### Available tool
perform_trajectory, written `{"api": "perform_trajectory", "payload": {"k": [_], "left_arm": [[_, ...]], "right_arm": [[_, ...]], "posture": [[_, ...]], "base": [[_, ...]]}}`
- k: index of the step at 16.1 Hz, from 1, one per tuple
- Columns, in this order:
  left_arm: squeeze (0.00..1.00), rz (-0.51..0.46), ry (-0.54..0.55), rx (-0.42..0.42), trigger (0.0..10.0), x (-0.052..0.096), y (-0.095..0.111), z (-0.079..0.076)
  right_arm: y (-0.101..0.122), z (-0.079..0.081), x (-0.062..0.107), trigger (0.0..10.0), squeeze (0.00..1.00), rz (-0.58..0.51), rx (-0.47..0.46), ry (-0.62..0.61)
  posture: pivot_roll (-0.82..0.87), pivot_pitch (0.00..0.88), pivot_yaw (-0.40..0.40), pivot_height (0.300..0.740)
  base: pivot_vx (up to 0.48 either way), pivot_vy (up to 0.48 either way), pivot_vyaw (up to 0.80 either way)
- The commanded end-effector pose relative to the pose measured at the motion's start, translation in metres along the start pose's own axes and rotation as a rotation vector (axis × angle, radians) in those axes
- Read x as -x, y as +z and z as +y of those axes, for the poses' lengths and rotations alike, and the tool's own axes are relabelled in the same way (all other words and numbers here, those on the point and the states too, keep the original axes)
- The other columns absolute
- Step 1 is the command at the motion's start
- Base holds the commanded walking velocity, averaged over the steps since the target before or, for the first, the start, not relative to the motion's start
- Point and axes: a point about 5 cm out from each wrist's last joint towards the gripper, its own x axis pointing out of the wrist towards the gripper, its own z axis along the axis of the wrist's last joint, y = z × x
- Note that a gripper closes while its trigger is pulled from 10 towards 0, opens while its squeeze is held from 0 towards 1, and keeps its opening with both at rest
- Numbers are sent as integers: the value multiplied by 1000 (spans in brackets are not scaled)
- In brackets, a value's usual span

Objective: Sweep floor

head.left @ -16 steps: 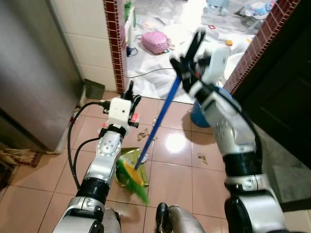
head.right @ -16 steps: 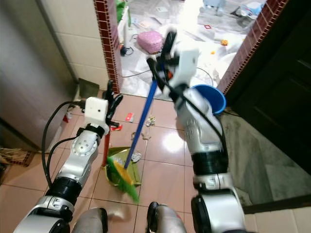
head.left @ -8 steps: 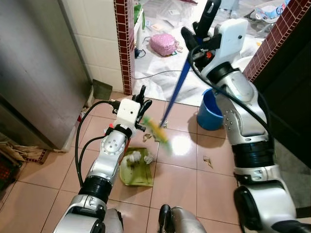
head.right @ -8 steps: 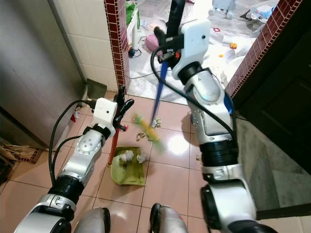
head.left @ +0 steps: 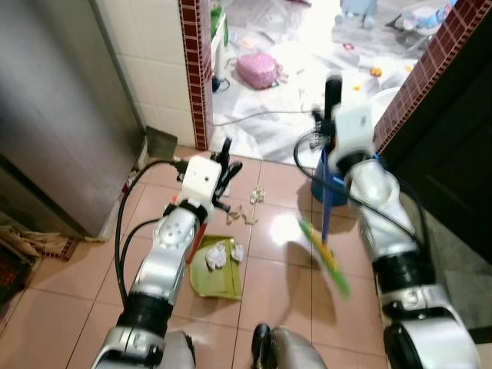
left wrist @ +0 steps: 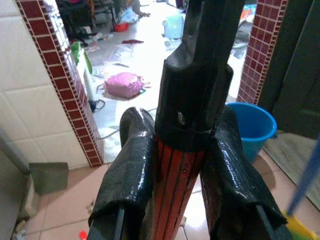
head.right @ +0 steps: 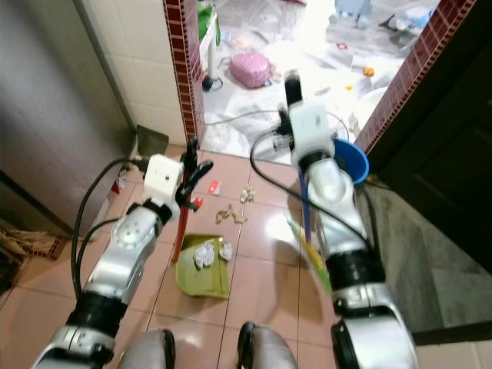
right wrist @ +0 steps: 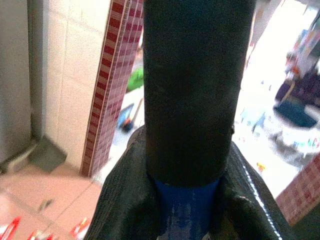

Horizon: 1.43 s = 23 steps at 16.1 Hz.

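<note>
Left gripper is clamped on the red dustpan handle, centre-left of the head view. Right gripper is clamped on the blue broom handle, upper centre-right. Green dustpan lies on the tiles at lower centre, holding crumpled paper. Broom head, blurred, is right of it. Debris lies beyond the pan; blue bucket stands at right.

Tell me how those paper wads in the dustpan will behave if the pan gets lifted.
The wads look crumpled and light, so they would probably shift or roll easily. The dustpan looks shallow, so tilting it toward its open edge might spill them. The left gripper clamps its red handle, so it should lift steadily.
</note>
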Motion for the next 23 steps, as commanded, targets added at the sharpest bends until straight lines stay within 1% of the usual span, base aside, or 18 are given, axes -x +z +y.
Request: {"api": "perform_trajectory", "payload": {"k": [1,3,4,5,6,7,8,9,12,13,14,15,16,17,18,20,21,23], "left_arm": [[0,74,-85,128,10000,3,-13,-20],[0,79,-72,144,10000,6,-11,-19],[0,69,-44,173,10000,7,-9,-16],[0,53,0,205,10000,7,-6,-11],[0,13,28,243,10000,6,-1,-7],[0,-5,35,241,10000,5,2,-6],[0,7,28,213,10000,4,2,-7],[0,8,25,209,10000,4,2,-8],[0,21,22,193,10000,6,0,-9],[0,17,25,154,10000,7,0,-7],[0,20,36,116,10000,8,-1,-5],[0,20,53,91,10000,9,-2,-3],[0,24,66,74,10000,9,-3,-1],[0,39,115,12,10000,10,-5,5],[0,41,130,-2,10000,10,-5,7],[0,47,174,6,10000,9,-7,13],[0,47,189,2,10000,9,-7,14],[0,49,222,13,10000,8,-9,17]], "right_arm": [[7,1,-2,10000,0,-52,-15,-25],[-1,5,1,10000,0,-28,-50,-45],[-4,7,2,10000,0,-20,-61,-48],[-6,10,3,10000,0,-7,-93,-53],[-9,12,3,10000,0,9,-137,-67],[-10,14,2,10000,0,19,-182,-76],[-10,16,1,10000,0,24,-216,-76],[-9,17,0,10000,0,32,-248,-75],[-10,16,-1,10000,0,46,-276,-86],[-13,14,-2,10000,0,74,-330,-109],[-14,13,-3,10000,0,88,-361,-120],[-14,13,-4,10000,0,96,-374,-123],[-14,13,-4,10000,0,96,-367,-119],[-14,14,-5,10000,0,99,-366,-115],[-14,15,-5,10000,0,104,-366,-114],[-15,15,-5,10000,0,128,-400,-118],[-14,16,-6,10000,0,149,-440,-124],[-2,19,-11,10000,0,173,-537,-109]], "posture": [[-18,151,-49,740],[-15,154,-47,740],[-15,154,-44,740],[-15,154,-44,740],[-13,153,-43,740],[-12,152,-44,740],[-11,150,-44,740],[-12,150,-45,740],[-14,150,-43,740],[-15,150,-45,740],[-15,150,-45,740],[-15,150,-45,740],[-15,150,-48,740],[-15,150,-50,740],[-15,150,-51,740],[-18,150,-53,740],[-19,149,-54,740],[-23,146,-55,740]], "base": [[0,0,0],[0,0,0],[0,0,0],[0,0,0],[0,0,0],[0,0,0],[0,0,0],[0,0,0],[0,0,0],[0,0,0],[0,0,0],[0,0,0],[0,0,0],[0,0,0],[0,0,0],[0,0,0],[0,0,0],[0,0,0]]}}
